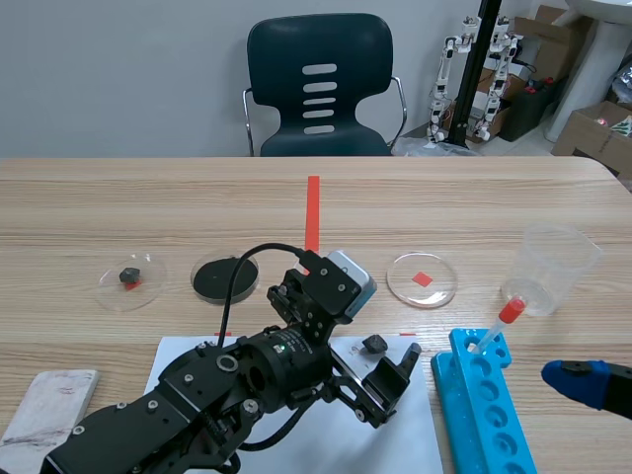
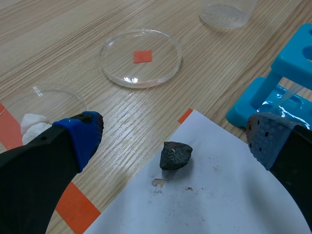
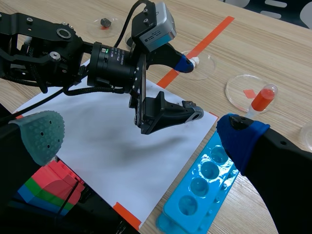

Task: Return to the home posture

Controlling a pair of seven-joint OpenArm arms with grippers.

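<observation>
Hovering left gripper (image 2: pixel 175 134): its two fingers are standing wide apart, gripping nothing, low over the far edge of the white paper sheet (image 2: pixel 234 195); its arm is reaching in from the left, past the table's middle.
Right gripper (image 3: pixel 141 136): its fingers are also spreading wide and holding nothing; it is hanging at the near right of the light wooden table (image 1: pixel 148 197), just beside the bright blue plastic test-tube rack (image 3: pixel 204 190).
Small dark grey rock (image 2: pixel 175 155): is lying on the sheet near its far corner, between the left fingers, touching neither.
Rack: is sitting just right of the sheet, carrying a clear dropper with a red bulb (image 1: pixel 509 314) at its far end.
Clear petri dish with an orange-red square (image 2: pixel 141 57): is lying ahead of the left gripper.
Clear plastic cup (image 1: pixel 555 267): is standing upright beyond the rack, right of that dish.
Petri dish of black powder (image 1: pixel 225 277): is sitting left of the red tape line, near a clear dish holding a dark lump (image 1: pixel 129 279).
White cotton wad (image 2: pixel 31 124): is resting in another clear dish just beside the left gripper's blue-padded finger.
Black plastic chair (image 1: pixel 318 89): is standing behind the table.
</observation>
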